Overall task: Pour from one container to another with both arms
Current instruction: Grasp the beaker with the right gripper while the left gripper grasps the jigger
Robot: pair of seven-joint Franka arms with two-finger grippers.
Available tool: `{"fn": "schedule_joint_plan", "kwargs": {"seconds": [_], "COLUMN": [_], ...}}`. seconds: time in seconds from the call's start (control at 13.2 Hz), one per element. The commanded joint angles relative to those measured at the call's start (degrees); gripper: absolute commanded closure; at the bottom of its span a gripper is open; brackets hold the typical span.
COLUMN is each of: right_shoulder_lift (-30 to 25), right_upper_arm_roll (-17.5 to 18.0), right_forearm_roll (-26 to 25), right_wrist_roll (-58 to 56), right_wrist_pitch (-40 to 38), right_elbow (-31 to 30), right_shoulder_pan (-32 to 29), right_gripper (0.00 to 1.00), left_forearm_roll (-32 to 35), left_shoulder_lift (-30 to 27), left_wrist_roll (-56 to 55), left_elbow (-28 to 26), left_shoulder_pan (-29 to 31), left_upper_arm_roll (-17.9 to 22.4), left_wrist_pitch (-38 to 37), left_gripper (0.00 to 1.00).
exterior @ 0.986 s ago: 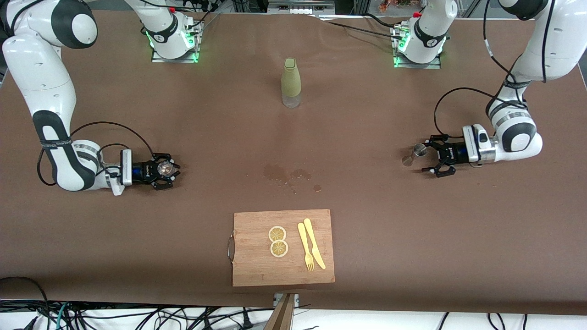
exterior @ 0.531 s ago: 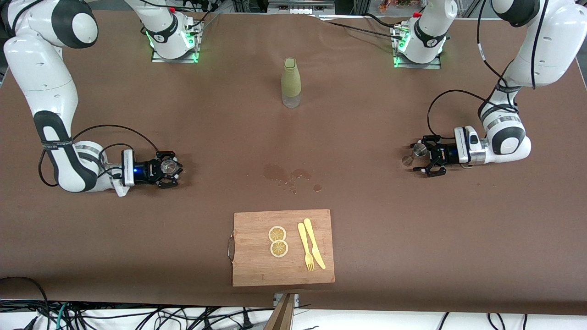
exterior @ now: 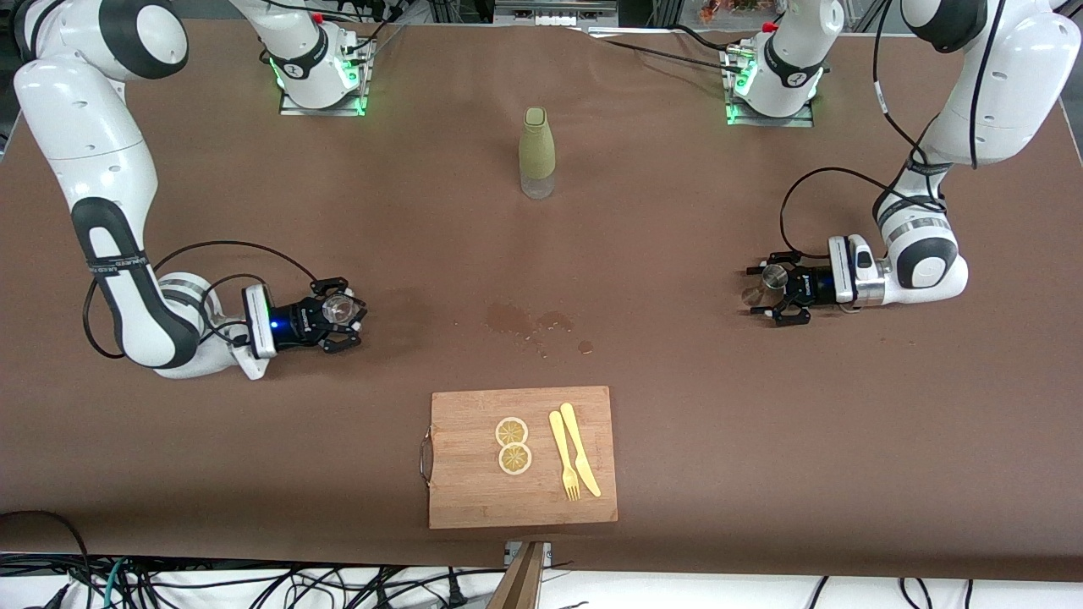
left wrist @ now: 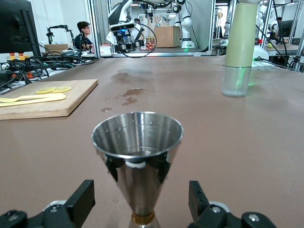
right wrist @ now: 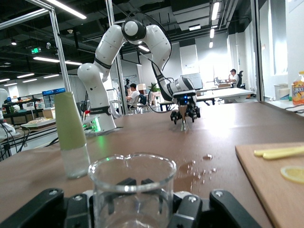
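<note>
A clear glass beaker (exterior: pixel 338 307) sits in my right gripper (exterior: pixel 343 320), which is shut on it at the right arm's end of the table; the right wrist view shows the beaker (right wrist: pixel 129 190) with the fingers (right wrist: pixel 190 209) pressed against it. A steel jigger (exterior: pixel 766 282) stands upright on the table toward the left arm's end. My left gripper (exterior: pixel 766 293) is open around it, low over the cloth. In the left wrist view the jigger (left wrist: pixel 137 147) stands between the fingers (left wrist: pixel 80 202), with a gap on each side.
A green-sleeved bottle (exterior: pixel 537 152) stands mid-table near the bases. Wet stains (exterior: pixel 529 321) mark the brown cloth in the middle. A wooden cutting board (exterior: pixel 474 495) with lemon slices, a yellow fork and a knife lies nearer the front camera.
My right gripper has carried the beaker toward the table's middle. My left gripper has slid forward until its fingers flank the jigger, which has stayed in place.
</note>
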Motion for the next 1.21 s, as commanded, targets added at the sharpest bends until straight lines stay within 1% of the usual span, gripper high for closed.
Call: {"fn": "schedule_joint_plan", "kwargs": {"seconds": [0.0, 0.15, 0.23, 0.38, 0.53, 0.61, 0.91, 0.99, 1.06, 1.14], "right_shoulder_lift": [-0.93, -0.93, -1.36, -2.94, -3.74, -3.74, -3.74, -3.74, -3.74, -3.74], "right_upper_arm_roll": [2.94, 6.19, 8.12, 11.46, 13.84, 14.64, 14.82, 15.17, 15.43, 15.52], "right_forearm_roll": [1.05, 3.15, 3.95, 4.05, 4.04, 4.04, 4.31, 4.92, 5.79, 5.98], "right_wrist_roll": [3.5, 3.77, 4.47, 9.2, 13.16, 13.35, 13.62, 13.62, 13.62, 13.7], "right_wrist_pitch": [3.51, 8.52, 11.41, 16.95, 20.13, 21.45, 23.12, 23.91, 24.36, 24.54], "right_elbow": [1.06, 1.06, 1.06, 0.98, 1.06, 1.06, 1.06, 1.06, 1.06, 1.06], "right_shoulder_pan": [1.55, 2.52, 3.13, 3.23, 3.4, 3.49, 4.46, 4.89, 5.07, 5.07], "right_gripper": [0.94, 0.94, 0.94, 0.94, 0.94, 0.94, 0.94, 0.94, 0.94, 0.94], "left_forearm_roll": [-1.9, -1.8, -1.72, -1.63, -0.67, -0.49, -0.31, -0.31, -0.22, 0.04], "left_shoulder_lift": [1.79, 1.79, 1.79, 1.79, 1.79, 1.79, 1.79, 1.79, 1.79, 1.79], "left_wrist_roll": [15.06, 15.94, 16.55, 16.74, 16.82, 16.82, 16.82, 16.82, 16.91, 16.91], "left_elbow": [-0.33, -0.68, -0.77, -0.94, -0.94, -0.94, -1.03, -1.03, -1.03, -1.03], "left_shoulder_pan": [0.38, 0.38, 0.38, 0.47, 0.73, 0.82, 0.91, 0.91, 0.91, 0.91], "left_upper_arm_roll": [0.59, 0.59, 0.59, 0.68, 0.77, 0.77, 1.03, 1.03, 1.03, 1.03], "left_wrist_pitch": [-1.14, -1.23, -1.4, -3.07, -3.43, -3.43, -3.78, -3.78, -3.78, -3.86], "left_gripper": [0.14, 0.18, 0.23, 0.25, 0.27, 0.28, 0.32, 0.36, 0.43, 0.48]}}
